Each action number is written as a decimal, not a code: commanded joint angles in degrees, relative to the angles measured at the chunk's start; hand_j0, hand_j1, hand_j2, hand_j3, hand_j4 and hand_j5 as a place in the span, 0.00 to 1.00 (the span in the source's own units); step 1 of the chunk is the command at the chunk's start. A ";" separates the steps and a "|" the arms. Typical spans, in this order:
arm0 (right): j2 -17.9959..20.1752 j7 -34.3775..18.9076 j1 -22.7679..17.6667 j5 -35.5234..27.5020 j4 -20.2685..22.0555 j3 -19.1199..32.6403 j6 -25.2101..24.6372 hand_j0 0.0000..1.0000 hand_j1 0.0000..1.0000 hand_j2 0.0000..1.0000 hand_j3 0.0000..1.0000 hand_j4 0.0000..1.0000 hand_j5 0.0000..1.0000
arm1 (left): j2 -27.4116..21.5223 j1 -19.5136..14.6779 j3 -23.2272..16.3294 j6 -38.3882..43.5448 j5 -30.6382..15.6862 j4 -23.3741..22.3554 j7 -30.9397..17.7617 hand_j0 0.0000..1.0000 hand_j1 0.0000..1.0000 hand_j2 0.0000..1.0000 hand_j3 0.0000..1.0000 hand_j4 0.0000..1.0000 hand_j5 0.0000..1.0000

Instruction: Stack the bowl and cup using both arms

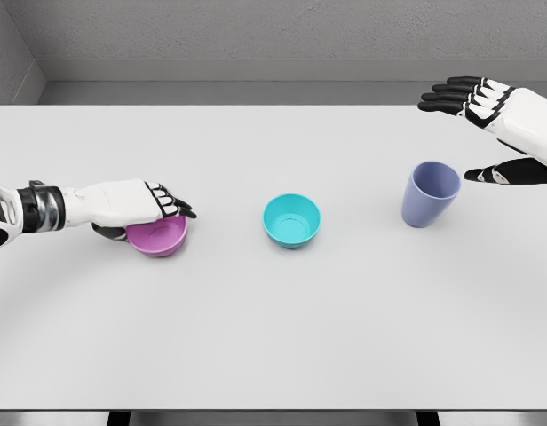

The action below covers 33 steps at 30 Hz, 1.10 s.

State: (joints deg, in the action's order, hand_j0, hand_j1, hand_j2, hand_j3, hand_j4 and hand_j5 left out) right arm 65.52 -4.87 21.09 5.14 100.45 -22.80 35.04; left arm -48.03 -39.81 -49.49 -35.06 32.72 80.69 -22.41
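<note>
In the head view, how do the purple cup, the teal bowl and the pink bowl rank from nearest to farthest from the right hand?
From the right hand:
1. Purple cup, just left of its thumb.
2. Teal bowl, at the table's middle.
3. Pink bowl, far left, under the left hand.

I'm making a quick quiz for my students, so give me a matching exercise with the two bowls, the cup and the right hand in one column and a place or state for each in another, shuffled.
Column one:
1. pink bowl
2. teal bowl
3. purple cup
4. right hand

Column two:
A. open, above the table, holding nothing
B. stands alone in the middle of the table
C. gripped at its rim by the left hand
D. stands on the right side of the table, untouched

Pairs: 1-C, 2-B, 3-D, 4-A
</note>
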 commanded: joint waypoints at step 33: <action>0.22 0.04 0.00 -0.40 0.01 0.03 -0.04 1.00 1.00 1.00 1.00 1.00 1.00 | 12.78 -5.10 3.44 0.06 -4.51 0.34 0.00 0.56 0.56 0.56 0.56 0.56 0.56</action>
State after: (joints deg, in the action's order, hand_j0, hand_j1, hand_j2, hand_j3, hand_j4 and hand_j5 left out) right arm 65.66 -4.89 21.09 5.14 100.45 -22.79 35.04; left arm -36.93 -45.18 -46.08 -35.18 28.68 81.05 -22.24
